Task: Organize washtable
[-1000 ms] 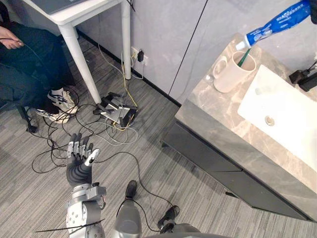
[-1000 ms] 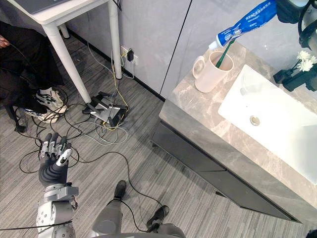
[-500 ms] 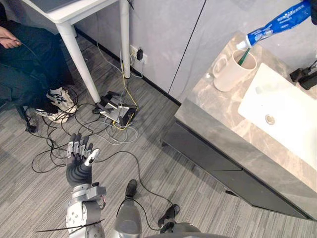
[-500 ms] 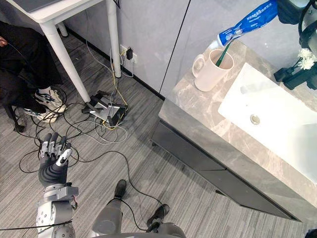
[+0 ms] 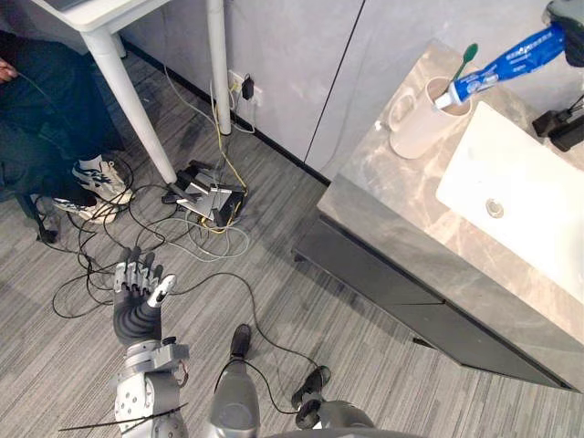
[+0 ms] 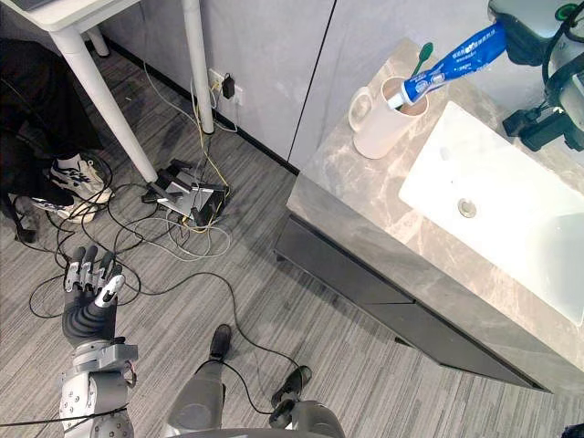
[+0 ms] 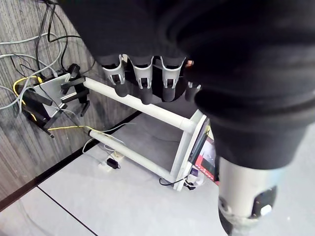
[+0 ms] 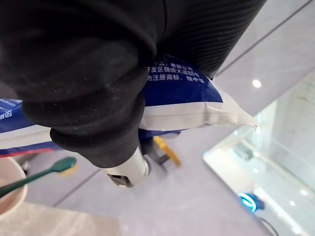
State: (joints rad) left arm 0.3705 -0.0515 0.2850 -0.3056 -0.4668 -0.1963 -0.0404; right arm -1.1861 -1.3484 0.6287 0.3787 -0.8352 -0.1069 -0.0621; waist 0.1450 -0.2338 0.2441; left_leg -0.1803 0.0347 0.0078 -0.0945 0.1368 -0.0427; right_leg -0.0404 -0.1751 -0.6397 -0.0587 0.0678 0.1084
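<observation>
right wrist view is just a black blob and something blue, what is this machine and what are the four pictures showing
This is a two-armed humanoid robot. The two eye views come from a camera on its head, looking down. The two wrist views come from cameras on its arms, so each hand's dark cover looms large. The black blob is the right hand, and the blue thing is a blue toothpaste tube that it grips, capped end at the mouth of a beige mug. A green toothbrush stands in that mug, on a grey marble countertop beside a white sink. The left hand hangs open above the grey floor, holding nothing.
</observation>
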